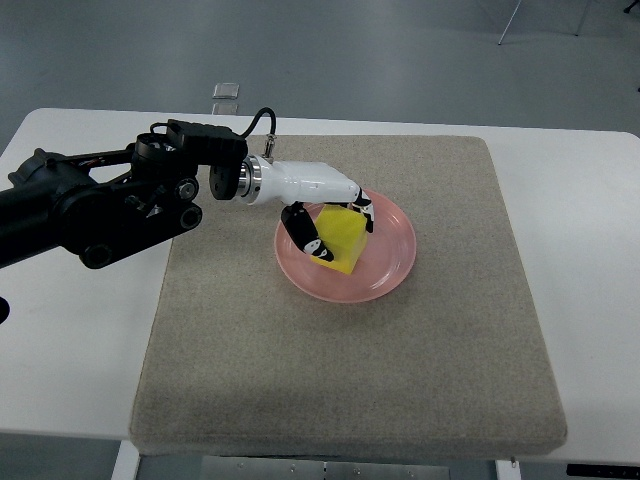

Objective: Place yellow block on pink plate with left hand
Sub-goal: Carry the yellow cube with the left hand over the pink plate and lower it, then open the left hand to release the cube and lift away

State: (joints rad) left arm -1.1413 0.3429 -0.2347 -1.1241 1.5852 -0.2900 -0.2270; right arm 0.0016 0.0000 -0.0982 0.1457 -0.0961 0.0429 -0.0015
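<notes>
One arm enters from the left, its black links cut off at the edge; the left hand [330, 215] grips the block [340, 236] over the plate [390, 262], fingers hiding the block's upper edge, contact with the plate unclear, on a mat [340, 380] covering the worktop [590, 230]

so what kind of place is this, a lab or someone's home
Probably a lab or test room: a plain white table with a grey mat, bare grey floor, and a robot left hand holding a yellow block over a pink plate.
</notes>
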